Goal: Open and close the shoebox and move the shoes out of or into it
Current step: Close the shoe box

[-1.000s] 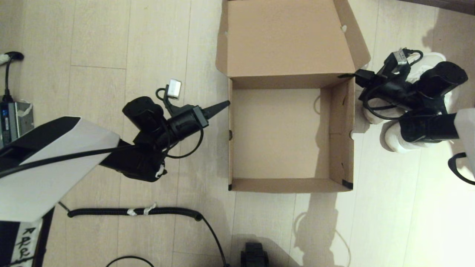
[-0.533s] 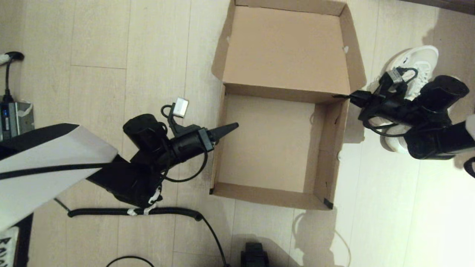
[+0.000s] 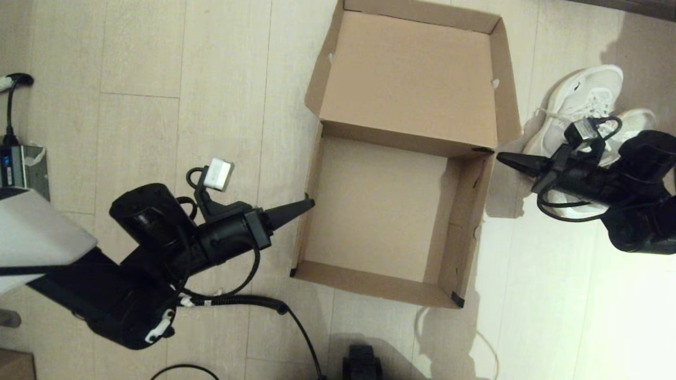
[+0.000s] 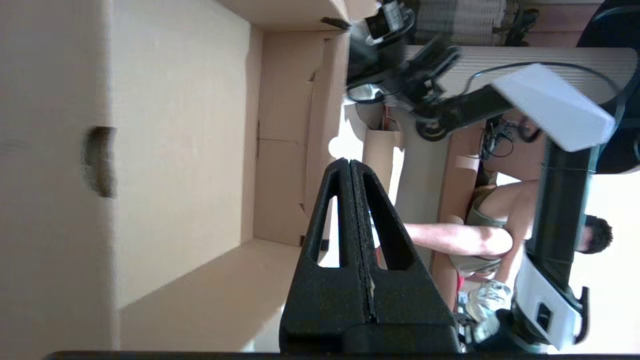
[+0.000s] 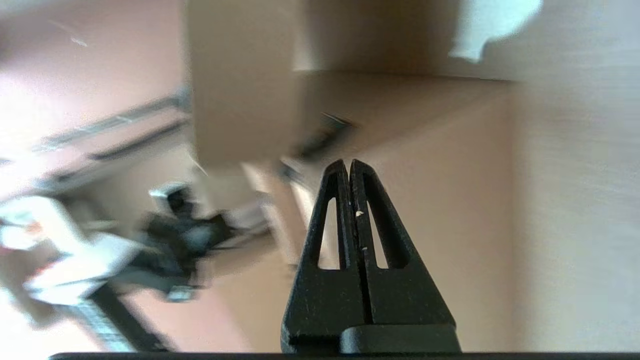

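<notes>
Sneakers sit just right of open shoebox, lengthwise away from robot; right gripper nearer, pinched shut, empty; left gripper shut too, above box's left wall.

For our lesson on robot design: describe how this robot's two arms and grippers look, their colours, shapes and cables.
Both arms are black near the wrist; the left arm also has a white shell. Each of the left gripper and right gripper tapers to a pointed black wedge with two triangular cut-outs. Looping black cables run along both wrists, and a small white block sits on the left one.
</notes>
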Motion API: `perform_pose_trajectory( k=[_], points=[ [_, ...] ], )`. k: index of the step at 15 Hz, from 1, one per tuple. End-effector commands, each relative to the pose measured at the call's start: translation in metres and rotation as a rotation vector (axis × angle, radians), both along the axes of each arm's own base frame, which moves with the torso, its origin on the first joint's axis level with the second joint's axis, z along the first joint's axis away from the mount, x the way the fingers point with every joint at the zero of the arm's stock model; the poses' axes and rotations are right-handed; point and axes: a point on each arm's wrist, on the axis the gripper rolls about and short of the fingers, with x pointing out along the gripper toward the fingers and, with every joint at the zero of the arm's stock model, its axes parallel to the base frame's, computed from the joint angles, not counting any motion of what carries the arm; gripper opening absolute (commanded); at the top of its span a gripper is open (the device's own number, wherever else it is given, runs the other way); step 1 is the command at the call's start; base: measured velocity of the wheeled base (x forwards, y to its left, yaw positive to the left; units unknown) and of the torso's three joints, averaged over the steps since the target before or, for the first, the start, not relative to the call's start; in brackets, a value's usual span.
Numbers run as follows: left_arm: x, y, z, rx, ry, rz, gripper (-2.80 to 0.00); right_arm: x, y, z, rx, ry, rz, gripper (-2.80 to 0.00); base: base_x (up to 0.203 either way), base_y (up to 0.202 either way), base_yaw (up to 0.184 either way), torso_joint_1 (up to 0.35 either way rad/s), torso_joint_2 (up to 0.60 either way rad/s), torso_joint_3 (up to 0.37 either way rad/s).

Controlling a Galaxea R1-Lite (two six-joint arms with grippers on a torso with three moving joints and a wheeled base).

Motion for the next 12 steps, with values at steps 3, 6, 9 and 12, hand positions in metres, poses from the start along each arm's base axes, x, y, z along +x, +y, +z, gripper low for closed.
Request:
perform_pose_trajectory(
  k=[3, 6, 9, 12],
  points=[
    [-0.012, 0.007, 0.017, -0.025, -0.045, 0.029, -2.80, 0.004, -0.011, -0.023, -0.121, -0.119, -0.126, -2.80, 0.000, 0.000, 0.000, 0.000, 0.00, 0.000],
    [-0.012, 0.008, 0.020, -0.039, -0.048, 0.079, -2.80, 0.013, 0.004, -0.033, -0.220, -0.201, -0.441, -2.80, 0.000, 0.000, 0.000, 0.000, 0.00, 0.000],
    [-0.014, 0.007, 0.031, -0.051, -0.104, 0.097, -2.80, -0.014, 0.036, -0.009, -0.371, -0.255, -0.684, -2.80, 0.000, 0.000, 0.000, 0.000, 0.00, 0.000],
    [-0.017, 0.007, 0.025, 0.031, -0.200, 0.175, -2.80, -0.058, 0.061, 0.028, -0.473, -0.181, -0.955, -2.80, 0.000, 0.000, 0.000, 0.000, 0.00, 0.000]
  ],
)
